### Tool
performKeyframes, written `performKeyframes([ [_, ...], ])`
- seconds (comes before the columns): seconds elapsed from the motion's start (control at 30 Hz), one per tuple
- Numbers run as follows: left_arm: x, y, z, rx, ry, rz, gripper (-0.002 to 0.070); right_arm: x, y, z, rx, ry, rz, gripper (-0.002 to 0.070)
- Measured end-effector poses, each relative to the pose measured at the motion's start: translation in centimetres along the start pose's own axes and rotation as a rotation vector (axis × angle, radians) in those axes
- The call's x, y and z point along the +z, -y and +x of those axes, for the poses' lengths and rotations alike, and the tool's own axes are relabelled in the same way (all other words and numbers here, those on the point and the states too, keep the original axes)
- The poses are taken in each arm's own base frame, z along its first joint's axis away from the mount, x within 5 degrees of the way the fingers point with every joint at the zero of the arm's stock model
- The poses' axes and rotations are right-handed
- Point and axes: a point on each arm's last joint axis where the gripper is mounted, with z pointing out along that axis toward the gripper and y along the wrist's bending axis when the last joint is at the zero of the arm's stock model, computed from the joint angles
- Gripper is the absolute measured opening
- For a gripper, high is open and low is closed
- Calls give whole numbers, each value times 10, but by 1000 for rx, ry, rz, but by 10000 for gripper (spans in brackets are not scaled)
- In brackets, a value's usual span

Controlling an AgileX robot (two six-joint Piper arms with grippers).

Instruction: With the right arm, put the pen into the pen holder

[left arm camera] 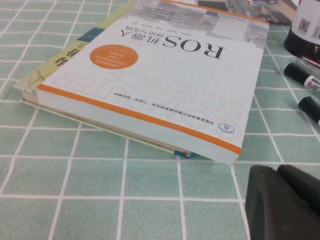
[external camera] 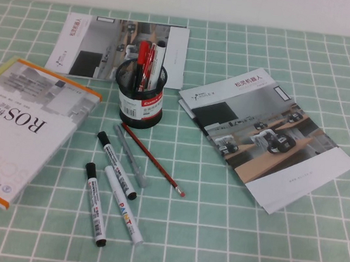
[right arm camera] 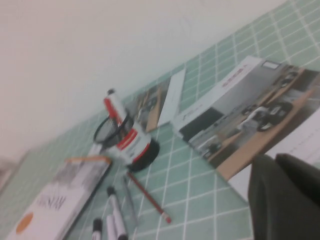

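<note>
The pen (external camera: 153,160), a thin red stick with a red eraser tip, lies flat on the green checked cloth, slanting away from the foot of the pen holder (external camera: 140,101). The holder is a black mesh cup with a white and red label, standing upright with red and white pens inside. Both also show in the right wrist view: the pen (right arm camera: 148,197) and the holder (right arm camera: 131,145). Neither arm shows in the high view. My right gripper (right arm camera: 274,159) is shut and empty, short of the brochure, well away from the pen. My left gripper (left arm camera: 277,170) is shut and empty, beside the ROS book.
A thick ROS book (external camera: 22,125) lies at the left. One brochure (external camera: 269,142) lies to the right of the holder and another (external camera: 118,47) behind it. Three white markers, two of them black-capped, and a translucent grey pen (external camera: 130,156) lie just left of the red pen.
</note>
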Motion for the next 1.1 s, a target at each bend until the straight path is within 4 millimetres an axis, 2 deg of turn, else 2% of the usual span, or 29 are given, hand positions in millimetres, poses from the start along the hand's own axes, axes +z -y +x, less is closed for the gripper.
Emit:
performKeyframes([
  [0.1, 0, 0, 0, 0, 0, 0, -4, 7, -22, -22, -59, -97, -2, -20],
  [0.23, 0, 0, 0, 0, 0, 0, -4, 32, -48, -55, -152, -283, 29, -20],
  [0.53, 0, 0, 0, 0, 0, 0, -4, 128, -71, -106, -308, -692, 79, -20],
  [0.63, 0, 0, 0, 0, 0, 0, -4, 160, -74, -107, -353, -797, 78, -20],
  [0.77, 0, 0, 0, 0, 0, 0, -4, 201, -93, -100, -436, -875, 54, -20],
  [1.1, 0, 0, 0, 0, 0, 0, -4, 282, -140, -52, -605, -1069, -12, -20],
])
